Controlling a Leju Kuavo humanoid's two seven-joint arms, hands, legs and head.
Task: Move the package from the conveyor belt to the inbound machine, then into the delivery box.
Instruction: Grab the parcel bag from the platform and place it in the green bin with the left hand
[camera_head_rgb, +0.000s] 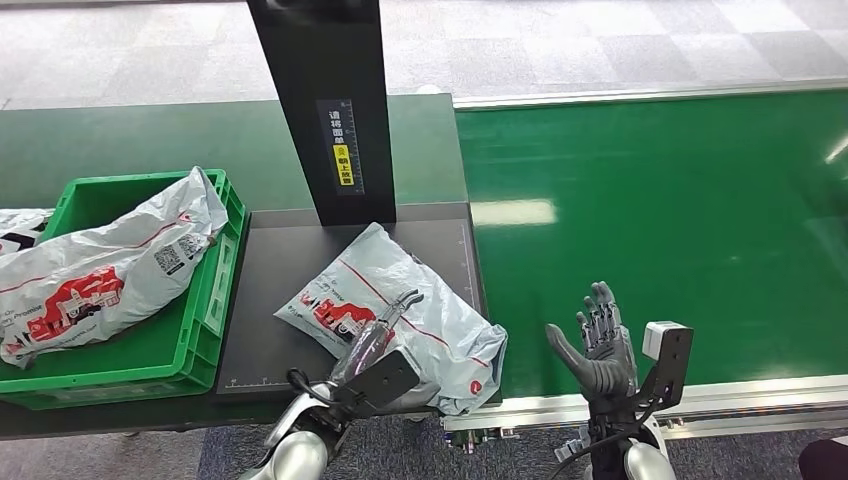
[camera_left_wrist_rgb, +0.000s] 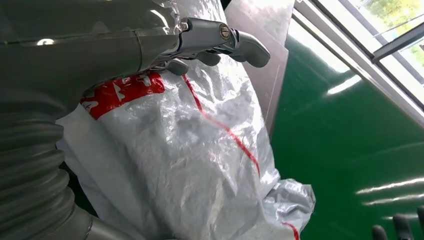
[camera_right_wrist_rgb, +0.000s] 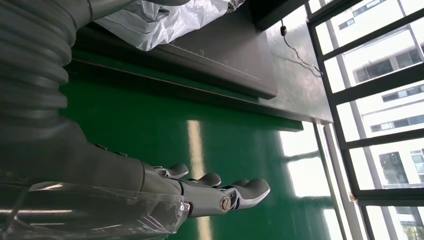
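The grey plastic package (camera_head_rgb: 420, 300) with red print lies on the dark platform (camera_head_rgb: 290, 260) of the inbound machine, and one corner hangs over the edge toward the green conveyor belt (camera_head_rgb: 660, 220). My left hand (camera_head_rgb: 378, 340) reaches over its near side, fingers stretched out and lying on or just above the wrinkled film. In the left wrist view the left hand (camera_left_wrist_rgb: 200, 42) is extended across the package (camera_left_wrist_rgb: 200, 165) without closing around it. My right hand (camera_head_rgb: 598, 345) stands open, palm inward, over the belt's front edge, holding nothing; its spread fingers (camera_right_wrist_rgb: 200, 192) hover above the belt (camera_right_wrist_rgb: 140, 125).
The machine's black column (camera_head_rgb: 325, 110) rises at the back of the platform. A green delivery box (camera_head_rgb: 215, 290) stands left of the platform with another grey package (camera_head_rgb: 100, 265) in it. A metal rail (camera_head_rgb: 740, 395) borders the belt's near side.
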